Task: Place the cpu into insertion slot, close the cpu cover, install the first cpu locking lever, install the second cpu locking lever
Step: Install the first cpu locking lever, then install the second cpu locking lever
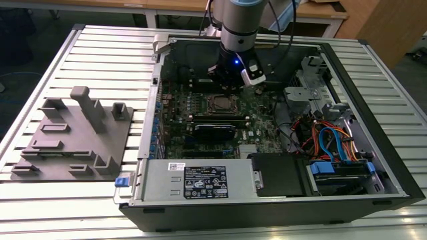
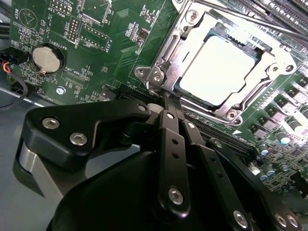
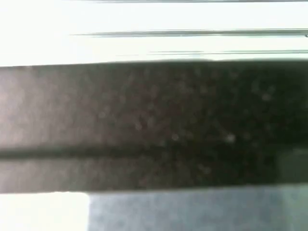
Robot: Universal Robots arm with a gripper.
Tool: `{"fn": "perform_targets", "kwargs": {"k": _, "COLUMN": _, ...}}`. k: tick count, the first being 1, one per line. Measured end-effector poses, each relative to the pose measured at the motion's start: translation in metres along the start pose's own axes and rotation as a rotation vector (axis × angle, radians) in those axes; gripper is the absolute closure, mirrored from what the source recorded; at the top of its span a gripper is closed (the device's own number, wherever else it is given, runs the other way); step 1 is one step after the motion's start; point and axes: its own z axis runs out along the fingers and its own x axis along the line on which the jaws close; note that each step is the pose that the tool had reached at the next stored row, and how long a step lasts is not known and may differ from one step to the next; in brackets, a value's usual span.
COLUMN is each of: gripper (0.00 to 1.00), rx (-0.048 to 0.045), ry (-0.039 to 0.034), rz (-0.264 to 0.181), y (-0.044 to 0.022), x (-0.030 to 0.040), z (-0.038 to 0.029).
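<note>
1. Grey fixture block (image 1: 70, 137) sits on the slatted table (image 1: 100, 50), at the exterior view's left, beside the open computer case (image 1: 373, 125).
2. Gripper (image 2: 166, 98): fingers pressed together, holding nothing, tips at the socket's edge.
3. Cpu (image 2: 219, 67) is seated in the insertion slot (image 1: 218, 104); cpu cover (image 2: 190, 36) is down around it.

- A black label (image 1: 204, 182) with white print sits on the grey metal box (image 1: 160, 187); its words are too small to read.
- A small white sticker (image 1: 176, 166) lies beside it, unreadable.
- The green circuit board (image 2: 110, 53) bears tiny white lettering.
</note>
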Motion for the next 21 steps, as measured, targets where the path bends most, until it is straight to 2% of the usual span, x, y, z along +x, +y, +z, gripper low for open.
{"fn": "perform_targets", "kwargs": {"k": 8, "gripper": 0.90, "rx": 0.0000, "ry": 0.0002, "rz": 0.000, "y": 0.0005, "x": -0.0001, "z": -0.0055}}
{"fn": "perform_targets", "kwargs": {"k": 21, "gripper": 0.90, "rx": 0.0054, "ry": -0.0001, "rz": 0.000, "y": -0.0012, "x": -0.0002, "z": -0.0061}}
